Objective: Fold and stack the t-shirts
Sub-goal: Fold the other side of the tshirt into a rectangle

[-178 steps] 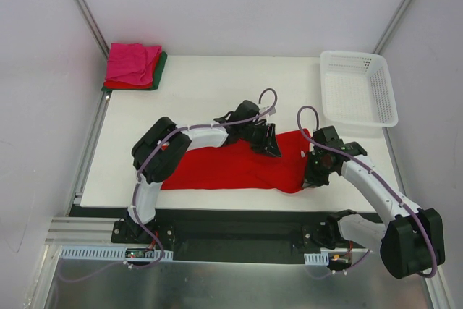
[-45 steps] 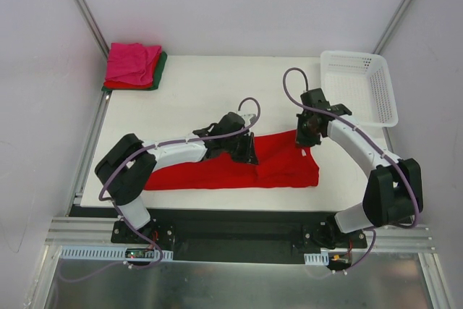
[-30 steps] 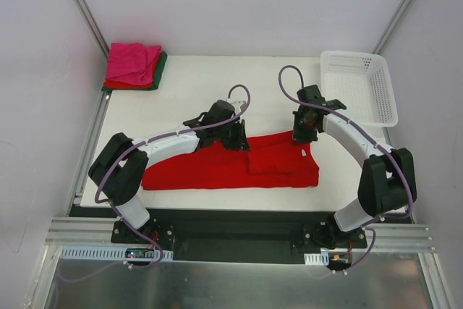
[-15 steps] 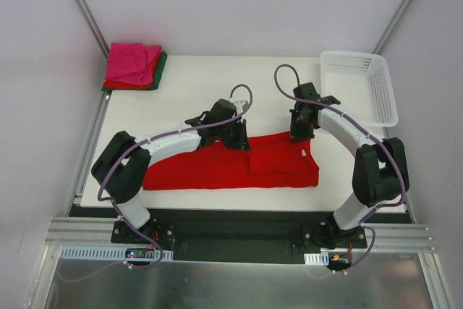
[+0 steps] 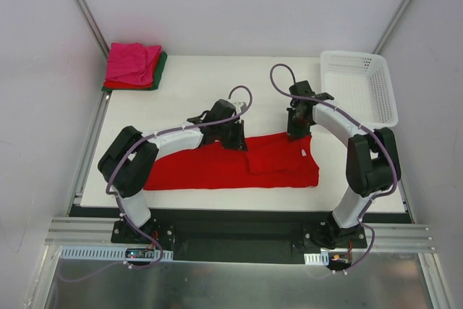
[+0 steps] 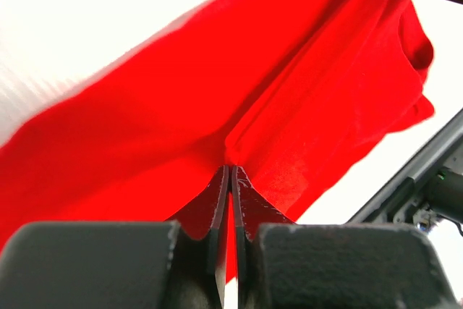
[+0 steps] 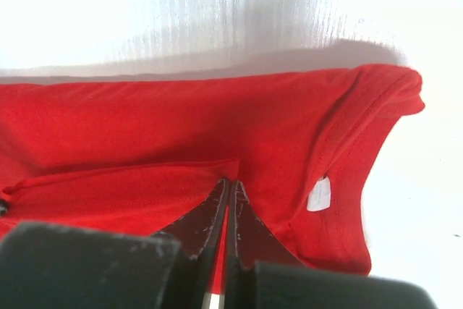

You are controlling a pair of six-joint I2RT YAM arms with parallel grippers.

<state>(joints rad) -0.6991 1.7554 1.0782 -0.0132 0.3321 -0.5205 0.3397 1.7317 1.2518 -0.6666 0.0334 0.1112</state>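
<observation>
Along the near edge of the table (image 5: 202, 85) lies the red t-shirt (image 5: 210, 168), stretched left to right, so its long side runs parallel to the row of arm bases. Its right half carries a doubled-over flap (image 5: 278, 158) with the neck label showing near it.

Both grippers sit at the shirt's far edge, so nearly all the cloth lies on the base side of them. The left gripper (image 5: 237, 141) is at the flap's left corner and the right gripper (image 5: 297, 131) at its right corner. In each wrist view the fingers are pressed together with the flap's edge running up into the tips, so each seems to pinch a corner of cloth.

The stack of folded shirts (image 5: 134, 65) rests in the far left corner, well apart and nearer the left arm. The basket (image 5: 347, 95) is at the far right.

A lengthwise fold looks likely next, bringing one end over toward the other.
</observation>
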